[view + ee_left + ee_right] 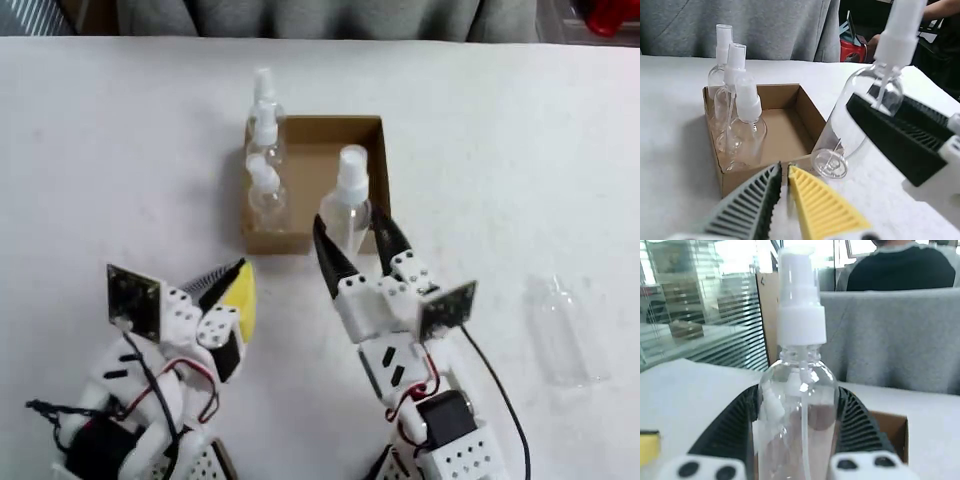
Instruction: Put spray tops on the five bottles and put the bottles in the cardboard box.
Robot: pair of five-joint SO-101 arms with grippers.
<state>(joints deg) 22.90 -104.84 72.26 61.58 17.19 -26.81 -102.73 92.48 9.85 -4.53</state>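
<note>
The cardboard box (pixel 372 150) (pixel 805 107) (pixel 894 428) lies open at the table's middle. Three clear bottles with white spray tops (pixel 266 190) (pixel 742 130) stand in a row along its left wall. My right gripper (pixel 350 220) (pixel 799 395) is shut on a fourth capped bottle (pixel 352 190) (pixel 860 110) (pixel 797 440), held tilted over the box's front right corner, with its black fingers (pixel 900 140) on either side. A clear bottle with no top (pixel 560 330) lies on the table at the right. My left gripper (pixel 240 268) (pixel 784 169) is shut and holds nothing, in front of the box's near left corner.
Both arms reach in from the table's front edge. White tabletop stretches to the left and behind the box. A grey cloth hangs along the far edge (pixel 765 30).
</note>
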